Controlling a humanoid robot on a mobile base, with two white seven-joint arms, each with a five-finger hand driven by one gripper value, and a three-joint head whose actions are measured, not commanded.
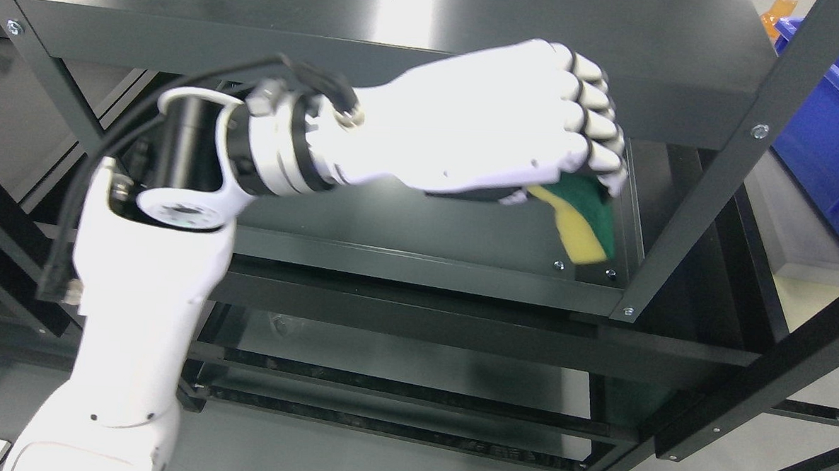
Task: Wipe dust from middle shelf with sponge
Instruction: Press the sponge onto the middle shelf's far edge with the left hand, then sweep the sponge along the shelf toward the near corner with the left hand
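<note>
My left arm comes in from the lower left and reaches across the dark metal rack. The white left hand (571, 178) has its fingers curled around a yellow and green sponge (581, 225). The sponge hangs below the fingers over the right end of the middle shelf (406, 228), close to the front right corner. I cannot tell whether the sponge touches the shelf surface. The hand hides part of the sponge and the shelf's back right area. No right arm shows.
The top shelf (400, 22) lies just above the hand. A slanted front right post (705, 184) stands right of the sponge. A lower shelf (414, 363) sits beneath. A blue bin (834, 133) is at the far right.
</note>
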